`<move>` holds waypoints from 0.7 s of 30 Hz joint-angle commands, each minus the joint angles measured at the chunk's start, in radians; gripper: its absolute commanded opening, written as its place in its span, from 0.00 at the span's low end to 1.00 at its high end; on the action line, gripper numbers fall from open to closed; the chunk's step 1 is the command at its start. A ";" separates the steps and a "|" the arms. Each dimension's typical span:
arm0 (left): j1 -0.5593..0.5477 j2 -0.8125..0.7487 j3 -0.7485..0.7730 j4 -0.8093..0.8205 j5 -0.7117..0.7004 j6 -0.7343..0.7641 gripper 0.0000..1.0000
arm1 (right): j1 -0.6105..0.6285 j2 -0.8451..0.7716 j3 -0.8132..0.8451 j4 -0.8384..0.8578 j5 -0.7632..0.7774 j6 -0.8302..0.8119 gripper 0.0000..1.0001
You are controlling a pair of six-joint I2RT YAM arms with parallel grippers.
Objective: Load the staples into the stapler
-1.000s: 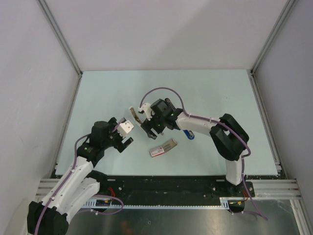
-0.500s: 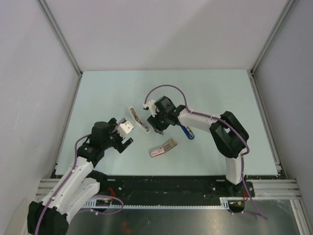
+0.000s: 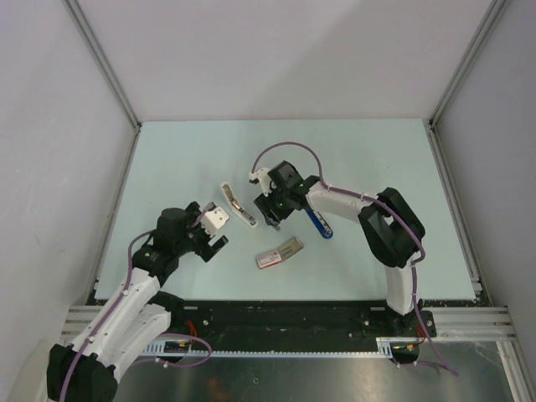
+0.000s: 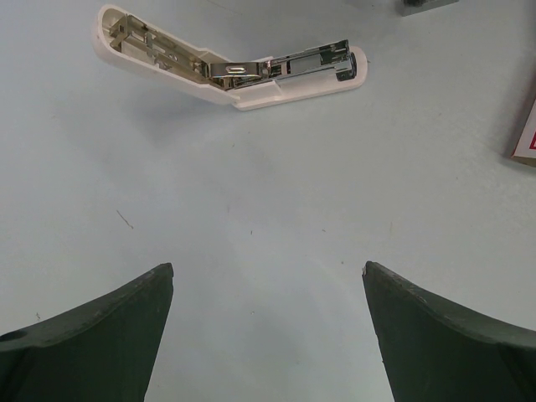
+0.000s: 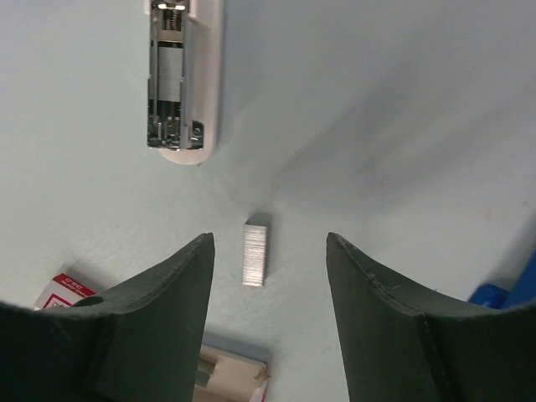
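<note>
Between the right fingers (image 5: pixel 268 241), partly open and gripping nothing, a strip of staples (image 5: pixel 255 253) lies on the bench (image 5: pixel 419 84); the left fingers (image 4: pixel 268 268) gape wide, empty. The blue stapler (image 3: pixel 318 224) lies nearby.

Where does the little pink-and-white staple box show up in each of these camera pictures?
Top external: the staple box lies on the table's near-middle part, its grey tray slid partly out.
Left wrist: only a corner of it shows, at the right edge.
Right wrist: bottom left, partly hidden behind a finger.
Shared landmark: the open white stapler, seen in all three views.
</note>
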 commanded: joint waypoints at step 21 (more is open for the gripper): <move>0.007 0.005 -0.003 0.022 0.003 0.005 0.99 | 0.021 0.102 0.123 -0.149 0.032 0.034 0.52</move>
